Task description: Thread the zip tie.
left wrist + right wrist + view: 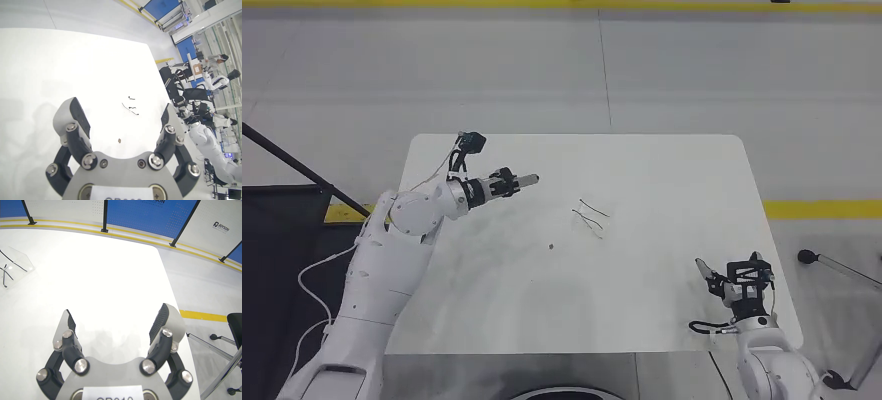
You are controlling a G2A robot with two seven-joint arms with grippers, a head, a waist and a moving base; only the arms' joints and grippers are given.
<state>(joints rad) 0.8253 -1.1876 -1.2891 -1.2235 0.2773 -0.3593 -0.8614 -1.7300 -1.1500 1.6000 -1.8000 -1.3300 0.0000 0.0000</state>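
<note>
holding nothing yet. left end effector [122,111] released, pads spread wide, poised over the left-centre of the bench [662,310], a short way from the zip ties [590,215]. right end effector [117,308] likewise released and bare, over the near right corner, well apart from them. zip ties lying loose near mid-bench as a few thin black strands, some crossing or touching; hard to separate 1 from another by eye. seemingly resting on a clear piece [20,260], judging by the right wrist view; cannot tell what.

most likely to go wrong at the pick. could pinch 2 strands at once because of the overlap. could slip off a strand too thin and flat for such broad pads. could push the whole cluster across the smooth bench instead of lifting 1. could close mid-strand, leaving neither tail nor head free for threading. later, could miss the tiny head slot through a flexing or twisting tail held too far from its tip. also worth ignoring: a small brown speck [119,140] short of the strands, easy to mistake for a target.
</note>
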